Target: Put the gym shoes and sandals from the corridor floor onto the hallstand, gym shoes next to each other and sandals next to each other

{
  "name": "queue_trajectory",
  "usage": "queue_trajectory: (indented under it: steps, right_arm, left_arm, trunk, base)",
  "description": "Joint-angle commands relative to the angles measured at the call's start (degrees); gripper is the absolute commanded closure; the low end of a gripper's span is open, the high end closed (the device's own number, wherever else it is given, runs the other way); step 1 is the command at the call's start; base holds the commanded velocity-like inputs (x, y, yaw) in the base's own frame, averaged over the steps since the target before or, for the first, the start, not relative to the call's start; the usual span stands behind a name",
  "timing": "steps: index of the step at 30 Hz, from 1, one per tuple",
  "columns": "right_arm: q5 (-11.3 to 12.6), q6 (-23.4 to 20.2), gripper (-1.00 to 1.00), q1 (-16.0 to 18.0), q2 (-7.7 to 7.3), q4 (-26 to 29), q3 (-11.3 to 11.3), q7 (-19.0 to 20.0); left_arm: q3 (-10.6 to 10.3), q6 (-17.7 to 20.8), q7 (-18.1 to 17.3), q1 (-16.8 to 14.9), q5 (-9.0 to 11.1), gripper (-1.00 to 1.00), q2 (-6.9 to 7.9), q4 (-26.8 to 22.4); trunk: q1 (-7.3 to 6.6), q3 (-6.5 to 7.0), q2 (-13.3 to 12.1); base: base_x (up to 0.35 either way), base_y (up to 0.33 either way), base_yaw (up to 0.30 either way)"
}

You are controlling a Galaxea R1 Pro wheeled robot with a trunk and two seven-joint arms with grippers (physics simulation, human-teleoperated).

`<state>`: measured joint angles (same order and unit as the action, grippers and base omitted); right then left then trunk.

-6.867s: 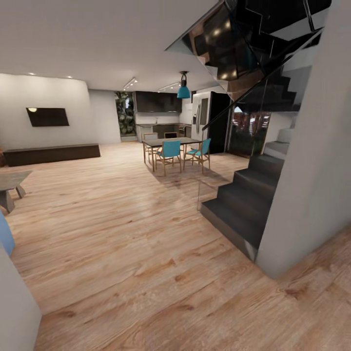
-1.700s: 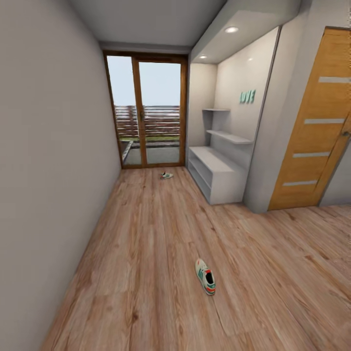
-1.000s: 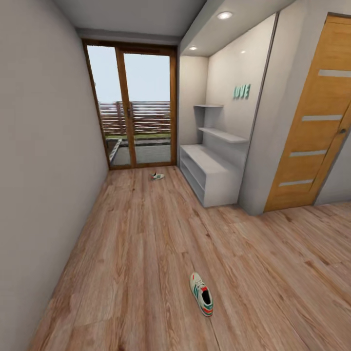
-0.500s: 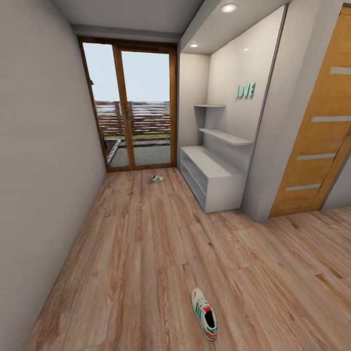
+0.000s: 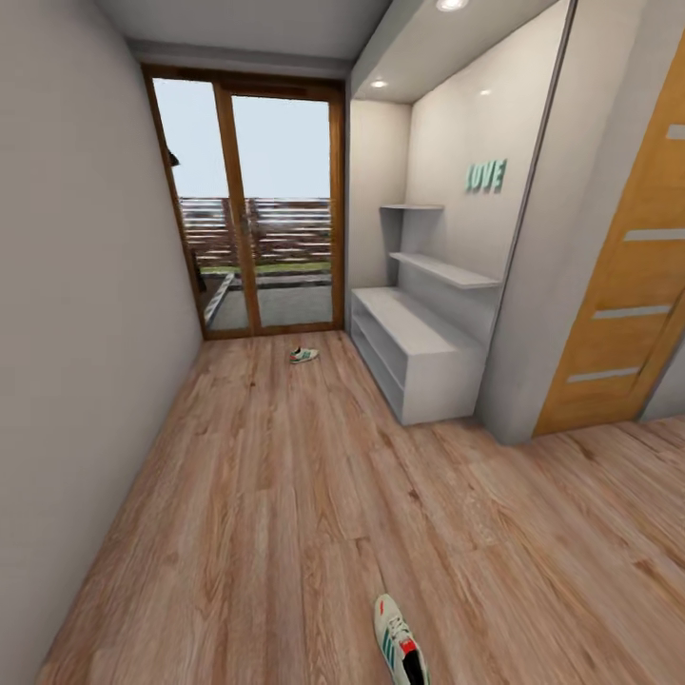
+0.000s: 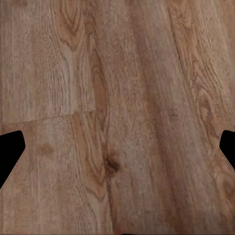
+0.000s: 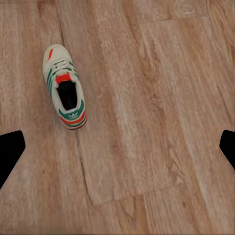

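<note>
One cream-white gym shoe (image 5: 399,647) with green stripes lies on the corridor floor (image 5: 285,495) at the near edge of the head view. It also lies on the planks under my right gripper (image 7: 117,149), as the gym shoe (image 7: 64,93) off to one side of the fingers. The other gym shoe (image 5: 303,355) lies far down the corridor near the glass door. The pale grey hallstand (image 5: 419,357) stands in the alcove at the right. Both grippers are open and hold nothing; the left gripper (image 6: 117,149) hangs over bare planks. The sandals are out of view.
A wood-framed glass door (image 5: 257,209) closes the far end of the corridor. A grey wall (image 5: 86,333) runs along the left. An orange wooden door (image 5: 633,304) stands at the right, past the alcove's corner (image 5: 533,362).
The camera has turned from the living room into the corridor and moved forward. The near gym shoe has slid down to the bottom edge of the head view; nothing was picked up.
</note>
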<state>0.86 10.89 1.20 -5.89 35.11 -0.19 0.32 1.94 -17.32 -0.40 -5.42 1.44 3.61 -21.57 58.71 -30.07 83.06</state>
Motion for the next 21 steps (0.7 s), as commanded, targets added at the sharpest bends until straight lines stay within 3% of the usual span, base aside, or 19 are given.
queue_trajectory:
  steps: [1, 6, 15, 20, 21]
  right_arm:
    - [0.1, 0.19, -1.0, 0.03, 0.0, -0.04, -0.05, 0.03]
    - [0.11, 0.19, -1.0, 0.03, 0.0, -0.04, -0.07, 0.03]
    - [0.01, 0.13, -1.0, 0.03, 0.2, 0.8, 0.2, 0.23]
    - [-0.08, -0.16, -1.0, 0.11, 0.38, 6.93, 0.26, 0.28]
    - [-0.12, -0.48, -1.0, 0.32, 0.41, 10.93, 0.27, 0.3]
  left_arm:
    - [0.08, -0.17, -0.04, -0.03, 0.14, -1.0, -0.01, 0.03]
    - [0.08, -0.17, -0.04, -0.03, 0.14, -1.0, -0.01, 0.03]
    - [-0.1, 0.0, 0.01, -0.53, 0.09, -1.0, -0.13, -0.92]
    - [-0.22, 0.63, 0.08, -2.92, 0.1, -1.0, -0.22, -3.11]
    - [-0.24, 1.02, 0.11, -5.16, 0.12, -1.0, 0.01, -4.09]
  trunk:
    - [0.02, -0.06, 0.02]
    - [0.02, -0.06, 0.02]
    - [0.02, -0.06, 0.02]
    - [0.02, -0.06, 0.02]
    - [0.02, -0.06, 0.02]
  base:
    - [0.073, -0.238, 0.0]
    - [0.037, -0.172, 0.069]
    - [0.005, -0.027, 0.129]
    - [0.0, -0.002, 0.018]
    - [0.0, -0.001, 0.006]
